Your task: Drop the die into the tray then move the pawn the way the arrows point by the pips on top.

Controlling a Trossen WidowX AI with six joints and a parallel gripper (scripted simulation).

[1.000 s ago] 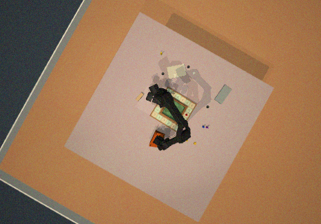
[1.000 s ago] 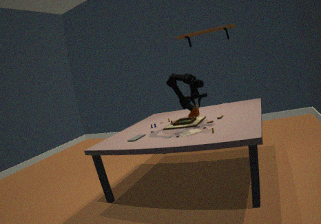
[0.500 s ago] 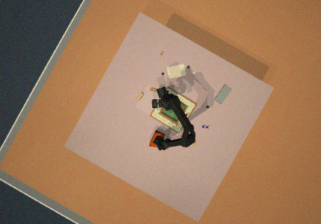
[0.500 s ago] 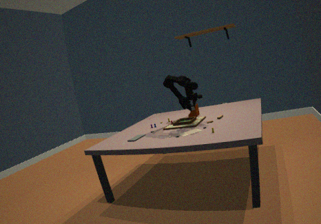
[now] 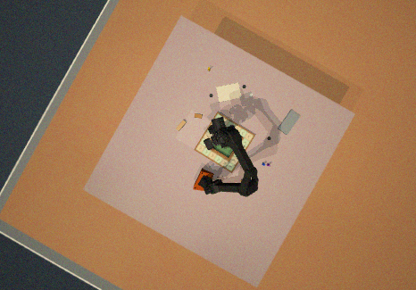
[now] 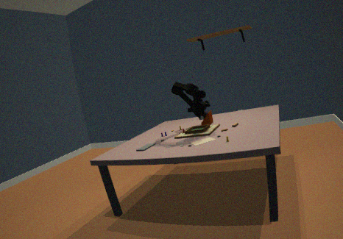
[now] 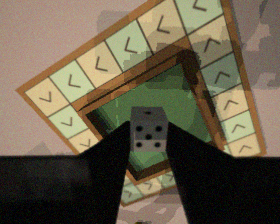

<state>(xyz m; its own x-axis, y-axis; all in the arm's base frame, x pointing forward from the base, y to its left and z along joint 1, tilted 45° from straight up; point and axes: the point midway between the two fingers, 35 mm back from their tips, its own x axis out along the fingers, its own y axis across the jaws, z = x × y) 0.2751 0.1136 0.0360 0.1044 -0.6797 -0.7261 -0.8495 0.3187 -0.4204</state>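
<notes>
In the wrist view my gripper (image 7: 147, 126) is shut on the grey die (image 7: 148, 131), which shows dark pips on the face toward the camera. It hangs above the green dice tray (image 7: 166, 100) in the middle of the board (image 7: 66, 82), whose ring of squares carries arrow marks. In the overhead view the arm reaches over the board (image 5: 247, 135) with the gripper (image 5: 218, 131) above the tray (image 5: 227, 151). In the side view the gripper (image 6: 200, 115) is well above the board (image 6: 211, 129). I cannot see the pawn.
On the table lie a cream card (image 5: 228, 92), a grey flat block (image 5: 288, 121), two small tan blocks (image 5: 180, 125) (image 5: 197, 116), a small yellow piece (image 5: 209, 68), blue and red small pieces (image 5: 266, 163) and dark pegs (image 5: 244, 86). The arm's orange base (image 5: 200, 180) stands beside the board.
</notes>
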